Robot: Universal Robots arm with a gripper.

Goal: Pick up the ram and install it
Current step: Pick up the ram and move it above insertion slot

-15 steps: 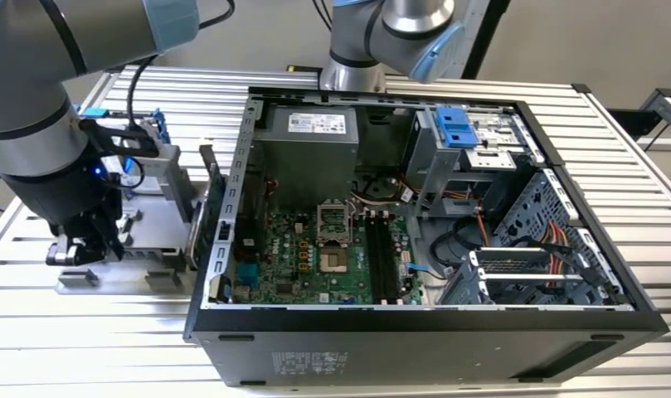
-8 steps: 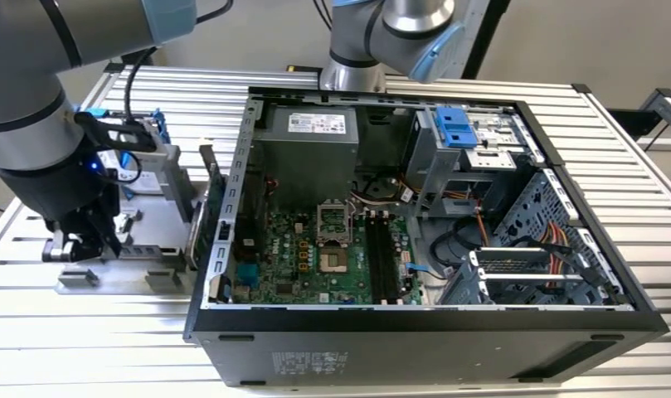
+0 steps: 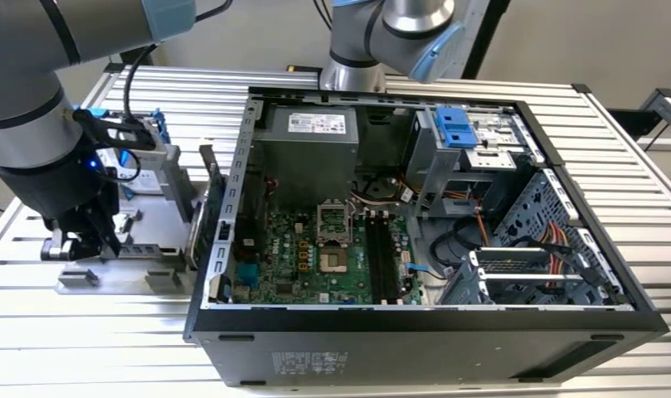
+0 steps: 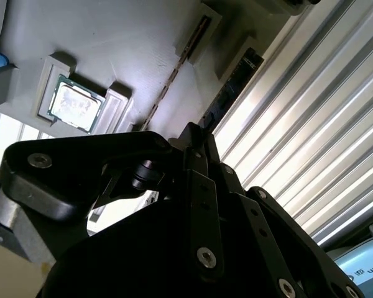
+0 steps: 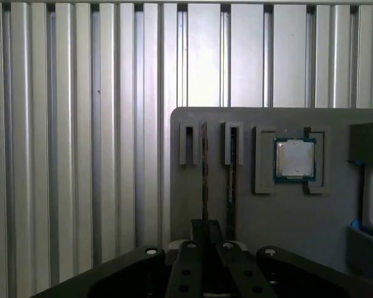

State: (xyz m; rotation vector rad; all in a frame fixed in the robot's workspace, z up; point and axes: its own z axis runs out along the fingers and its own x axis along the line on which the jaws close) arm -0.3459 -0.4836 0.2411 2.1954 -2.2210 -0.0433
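In the exterior view the gripper [image 3: 86, 245] sits low over a grey holder plate [image 3: 147, 274] on the slatted table [image 3: 92, 332], at about 9 o'clock from the open computer case [image 3: 424, 323], whose motherboard [image 3: 313, 257] lies face up inside. In both wrist views the ram [image 5: 204, 180] [image 4: 236, 84] stands on edge in the holder plate [image 5: 267, 211], with one end running in between the tips of the gripper [image 5: 205, 226] [image 4: 196, 133]. The fingers [image 5: 215, 233] are drawn in to a narrow gap and closed on that thin board. A second stick [image 5: 232, 174] stands just beside the ram, parallel to it, between the ram and the square silver CPU chip [image 5: 294, 159] seated in its own pocket of the plate
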